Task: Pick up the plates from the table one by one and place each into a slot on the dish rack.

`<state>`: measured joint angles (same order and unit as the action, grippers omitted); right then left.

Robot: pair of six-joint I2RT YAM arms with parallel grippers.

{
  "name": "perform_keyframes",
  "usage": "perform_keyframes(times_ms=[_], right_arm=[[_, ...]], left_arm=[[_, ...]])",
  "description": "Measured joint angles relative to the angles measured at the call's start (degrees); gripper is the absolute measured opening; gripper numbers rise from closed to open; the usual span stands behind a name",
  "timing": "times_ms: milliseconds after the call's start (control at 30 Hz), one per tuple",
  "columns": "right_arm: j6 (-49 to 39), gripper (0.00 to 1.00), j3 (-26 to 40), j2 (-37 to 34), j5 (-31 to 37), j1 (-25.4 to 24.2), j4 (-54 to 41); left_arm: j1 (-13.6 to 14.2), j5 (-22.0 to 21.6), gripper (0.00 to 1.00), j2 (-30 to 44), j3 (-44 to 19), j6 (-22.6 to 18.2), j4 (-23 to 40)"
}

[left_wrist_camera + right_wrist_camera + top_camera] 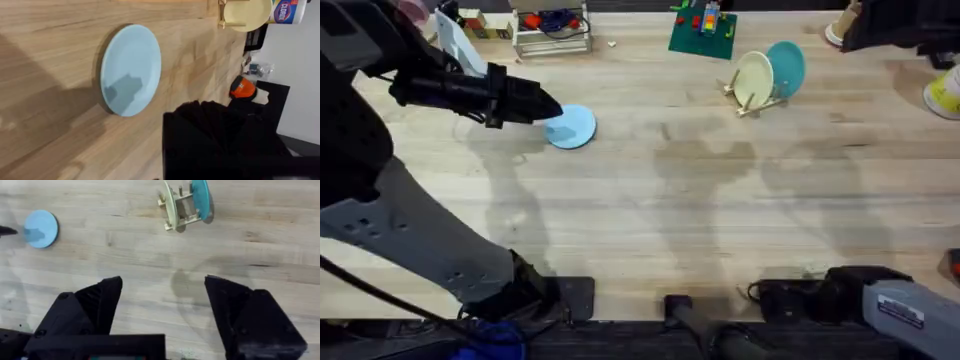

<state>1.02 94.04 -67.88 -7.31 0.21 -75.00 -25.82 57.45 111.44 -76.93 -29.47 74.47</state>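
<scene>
A pale blue plate (570,127) lies flat on the table (680,200) at the back left, and appears again as the blue plate (131,70) in the left wrist view. My left gripper (548,105) hovers at its left edge, tapering to a point with no gap between its black fingers (215,130); nothing is in it. The dish rack (760,98) stands at the back right, with a cream plate (753,78) and a teal plate (786,68) upright in its slots. My right gripper (162,310) stays high above the table at the back right, open and empty.
A white wire stand (552,30) and a green board with coloured pieces (703,30) sit along the far edge. A white container (945,95) is at the right edge. A wide stretch of bare wood lies between the blue plate and the rack.
</scene>
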Motion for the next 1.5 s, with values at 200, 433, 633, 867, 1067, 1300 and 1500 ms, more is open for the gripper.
perform_keyframes(times_ms=[200, 433, 633, 867, 1067, 1300, 1500], right_arm=[[0.0, 0.993, 0.0, 0.0, 0.0, 0.0, 0.0], [0.0, 0.994, 0.0, 0.0, 0.0, 0.0, 0.0], [0.0, 0.994, 0.0, 0.0, 0.0, 0.0, 0.0], [0.0, 0.994, 0.0, 0.0, 0.0, 0.0, 0.0], [0.0, 0.994, 0.0, 0.0, 0.0, 0.0, 0.0], [0.0, 0.995, 0.0, 0.0, 0.0, 0.0, 0.0], [0.0, 0.993, 0.0, 0.0, 0.0, 0.0, 0.0]], left_arm=[[0.0, 0.0, 0.041, 2.2, 0.0, -0.1, -1.6], [0.0, 0.0, 0.041, 4.2, 0.0, -0.1, -4.7], [0.0, 0.0, 0.041, 4.2, 0.0, 1.4, -8.3], [0.0, 0.0, 0.041, 7.5, 0.0, 2.1, -9.0], [-0.2, -0.1, 0.041, 9.7, 0.0, 2.6, -12.2], [-1.5, -1.2, 0.041, 9.8, 0.0, 3.8, -13.4], [-1.7, -0.2, 0.041, 12.4, 0.0, 4.0, -14.5]])
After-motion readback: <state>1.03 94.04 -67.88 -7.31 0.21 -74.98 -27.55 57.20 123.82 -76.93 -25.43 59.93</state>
